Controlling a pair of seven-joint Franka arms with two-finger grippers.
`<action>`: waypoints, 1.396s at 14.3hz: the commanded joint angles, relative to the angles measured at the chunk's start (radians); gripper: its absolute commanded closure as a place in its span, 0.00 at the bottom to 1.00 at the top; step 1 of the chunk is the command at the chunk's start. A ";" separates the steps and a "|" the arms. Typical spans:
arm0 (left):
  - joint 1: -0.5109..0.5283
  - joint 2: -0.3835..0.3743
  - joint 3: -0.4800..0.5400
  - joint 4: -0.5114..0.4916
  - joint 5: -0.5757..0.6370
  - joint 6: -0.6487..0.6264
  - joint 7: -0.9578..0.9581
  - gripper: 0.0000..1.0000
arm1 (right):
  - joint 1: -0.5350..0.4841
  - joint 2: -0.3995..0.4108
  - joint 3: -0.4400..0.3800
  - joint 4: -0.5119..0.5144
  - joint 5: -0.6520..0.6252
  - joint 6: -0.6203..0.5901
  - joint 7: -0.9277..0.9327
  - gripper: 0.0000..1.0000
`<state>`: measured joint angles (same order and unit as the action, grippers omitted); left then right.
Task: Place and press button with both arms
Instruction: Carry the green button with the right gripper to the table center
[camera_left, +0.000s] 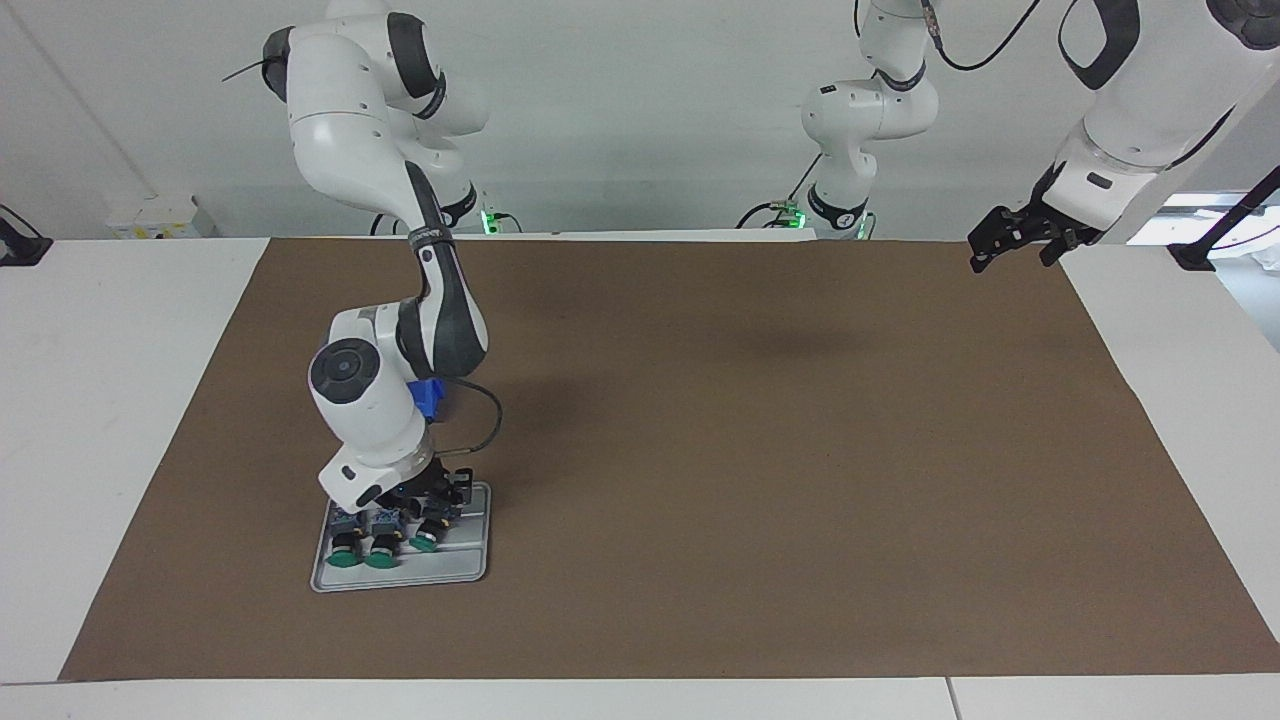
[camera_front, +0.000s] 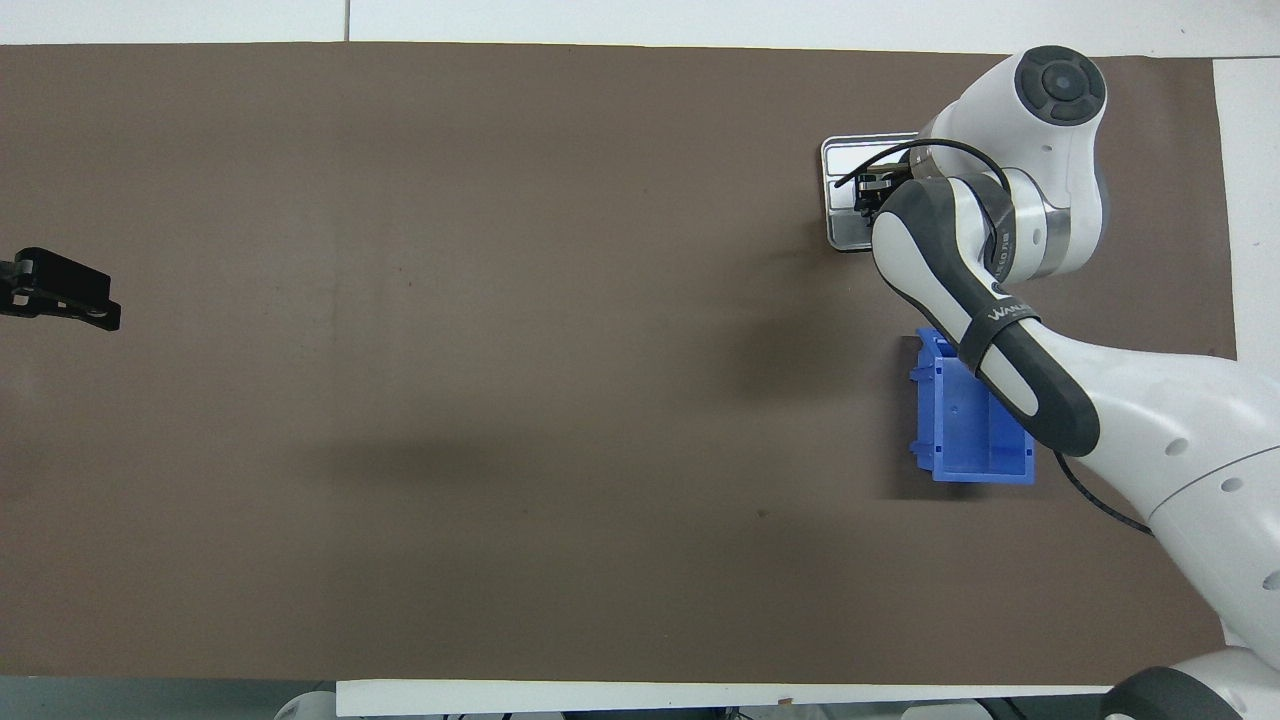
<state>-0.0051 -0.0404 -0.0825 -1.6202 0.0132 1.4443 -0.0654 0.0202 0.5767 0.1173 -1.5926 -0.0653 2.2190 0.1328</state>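
Note:
Three green-capped switches lie on a grey metal tray near the right arm's end of the table. The button, the one nearest the table's middle, lies tilted beside its two twins. My right gripper is down at the tray, right over the button's blue-grey end, and the arm's wrist hides how it stands. In the overhead view the right gripper shows only as black parts over the tray. My left gripper hangs open and holds nothing, high above the middle of the mat's edge at the left arm's end, and waits.
A blue plastic bin stands on the brown mat, nearer to the robots than the tray and partly under the right forearm. The left gripper shows at the edge of the overhead view.

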 joint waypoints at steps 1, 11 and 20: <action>-0.003 -0.035 -0.002 -0.043 0.016 0.018 0.006 0.00 | -0.005 0.005 0.007 0.006 -0.005 -0.016 0.016 0.97; 0.004 -0.039 0.000 -0.044 0.017 0.018 0.007 0.00 | 0.260 0.020 0.007 0.283 -0.014 -0.406 0.180 1.00; 0.004 -0.039 0.000 -0.044 0.018 0.013 0.007 0.00 | 0.529 -0.005 0.022 0.212 0.059 -0.305 0.431 1.00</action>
<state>-0.0047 -0.0436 -0.0824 -1.6225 0.0132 1.4442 -0.0653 0.5311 0.5808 0.1297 -1.3502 -0.0307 1.8715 0.4581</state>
